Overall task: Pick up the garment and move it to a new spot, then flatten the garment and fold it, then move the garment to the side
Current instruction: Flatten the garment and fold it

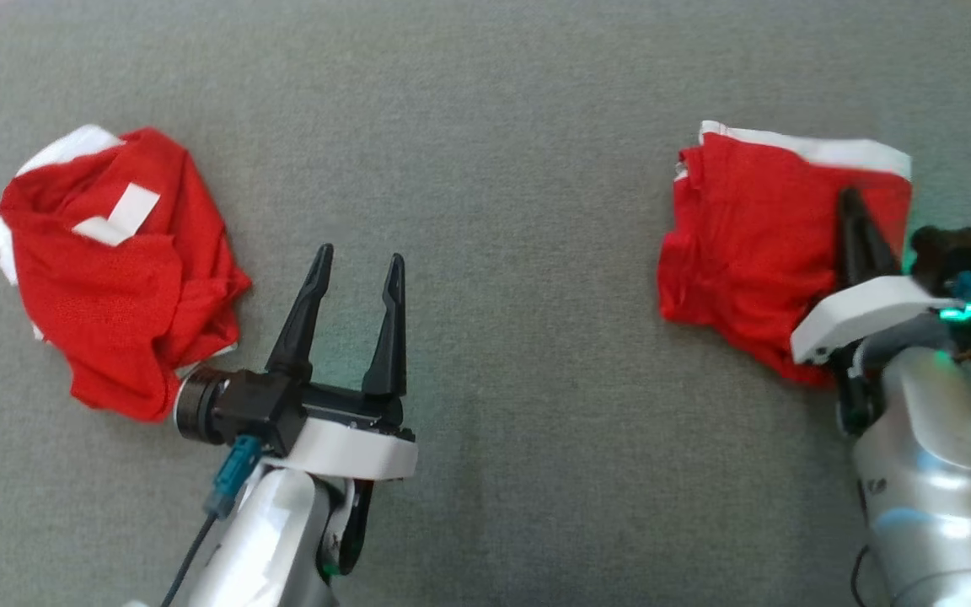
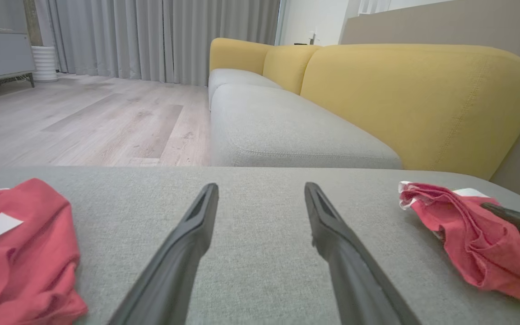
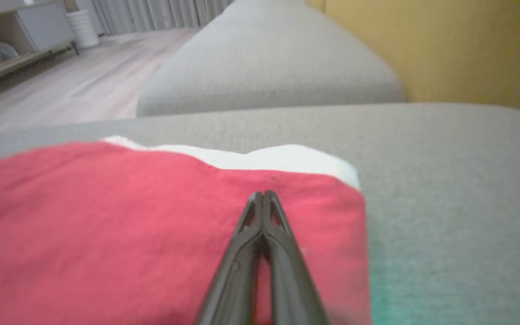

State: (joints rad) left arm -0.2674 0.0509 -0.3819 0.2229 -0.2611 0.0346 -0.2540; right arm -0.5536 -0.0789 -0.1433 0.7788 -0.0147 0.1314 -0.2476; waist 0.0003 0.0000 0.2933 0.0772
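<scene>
**Folded garment at the right of the frame, beneath my right gripper**

The folded garment (image 1: 755, 236) lies on the grey cushion (image 1: 494, 152) at the right of the head view. It is a near-square red stack with no clear long axis. Its white band (image 1: 814, 152) runs across the upper edge, sloping down toward the right, and its lower edge is rumpled.

My right gripper (image 1: 852, 202) enters from the lower right and points up the frame. Its fingers are closed together over the cloth near the right edge, just below the band. The right wrist view shows the tips meeting over red fabric with no cloth visible between them. I cannot tell whether they press on the stack or hang just above it.

My left gripper (image 1: 359, 257) stands at the lower centre-left with fingers apart and nothing held. It is over bare cushion, well apart from the folded stack.

A crumpled garment (image 1: 115, 270) lies at the left of the frame, just beside my left wrist. In the left wrist view a yellow backrest (image 2: 413, 90) rises beyond the cushion.

I judge that moving the stack aside falls to my right arm, which is much the nearer. Going leftward, my left gripper and the crumpled garment lie in the path.
</scene>
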